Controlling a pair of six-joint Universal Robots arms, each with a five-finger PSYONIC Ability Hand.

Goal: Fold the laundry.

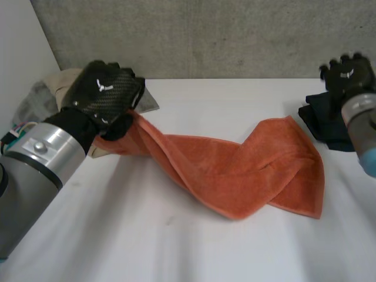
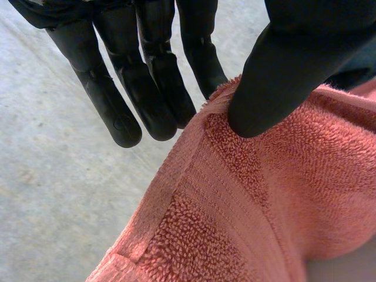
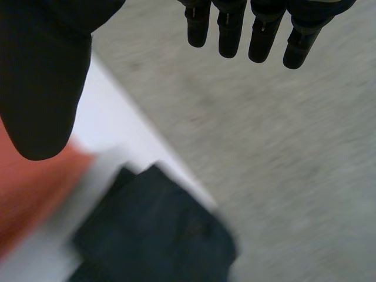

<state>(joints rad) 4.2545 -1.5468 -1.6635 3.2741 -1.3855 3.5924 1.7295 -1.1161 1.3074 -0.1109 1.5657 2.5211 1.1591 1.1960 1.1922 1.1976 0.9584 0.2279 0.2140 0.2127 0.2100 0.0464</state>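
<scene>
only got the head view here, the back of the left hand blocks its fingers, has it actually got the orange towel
Observer: Yes. In the left wrist view the left hand pinches the orange towel between its thumb and its straight fingers.
Operator: where on the towel
Observer: At an edge. The hem runs up between thumb and fingers, and the flat woven band lies just below the thumb.
Operator: and the right hand, holding anything
Observer: No. In the right wrist view the right hand has straight fingers and the thumb held apart, with nothing between them. It hangs above the dark cloth.
</scene>
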